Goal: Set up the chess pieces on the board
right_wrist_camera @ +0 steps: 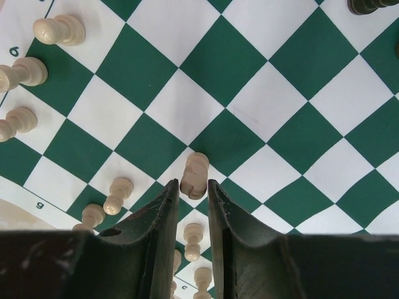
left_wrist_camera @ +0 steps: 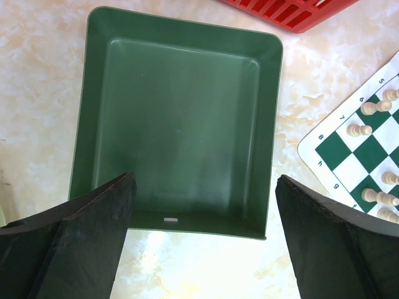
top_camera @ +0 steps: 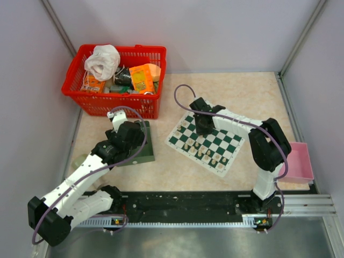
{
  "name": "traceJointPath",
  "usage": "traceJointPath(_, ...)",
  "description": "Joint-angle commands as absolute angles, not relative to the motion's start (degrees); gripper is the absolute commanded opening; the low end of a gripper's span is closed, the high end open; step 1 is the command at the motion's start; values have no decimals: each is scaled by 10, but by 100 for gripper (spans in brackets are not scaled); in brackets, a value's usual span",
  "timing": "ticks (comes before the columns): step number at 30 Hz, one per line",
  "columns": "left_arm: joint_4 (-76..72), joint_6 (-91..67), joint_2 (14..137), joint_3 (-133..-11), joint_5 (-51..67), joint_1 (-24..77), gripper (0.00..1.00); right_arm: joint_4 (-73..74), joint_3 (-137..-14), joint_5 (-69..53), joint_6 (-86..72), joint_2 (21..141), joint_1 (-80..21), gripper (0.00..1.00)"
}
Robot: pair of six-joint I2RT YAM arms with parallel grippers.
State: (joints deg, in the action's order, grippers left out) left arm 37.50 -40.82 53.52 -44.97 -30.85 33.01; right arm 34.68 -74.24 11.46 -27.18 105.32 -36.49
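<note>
Right tool (right_wrist_camera: 193,185) pinching a cream-white chess piece (right_wrist_camera: 194,168) on the green-checked mat board (right_wrist_camera: 249,81)
nearly closed on it, needing a clean lift next; left tool (left_wrist_camera: 204,179) hanging wide open, empty

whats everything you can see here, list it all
red plastic basket: one, red, far left of the table
white plastic bag: one, white, in the basket
orange box: one clear, orange, in the basket among other clutter
dark green rectangular tray: one, dark green, under the left gripper
green-and-white checked chess board: one, right of the tray
cream-white chess pieces: many, along the board's near side
black chess piece: at least one, far side of the board
pink bin: one, right edge
beige marbled table: one
left gripper: black fingers, wide open
right gripper: black fingers, shut on one cream-white piece
</note>
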Motion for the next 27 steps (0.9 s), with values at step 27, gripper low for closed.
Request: traceJointPath(27, 359, -413, 526, -454, -311, 327, 99, 378, -869, 114, -258, 1014, -442, 16)
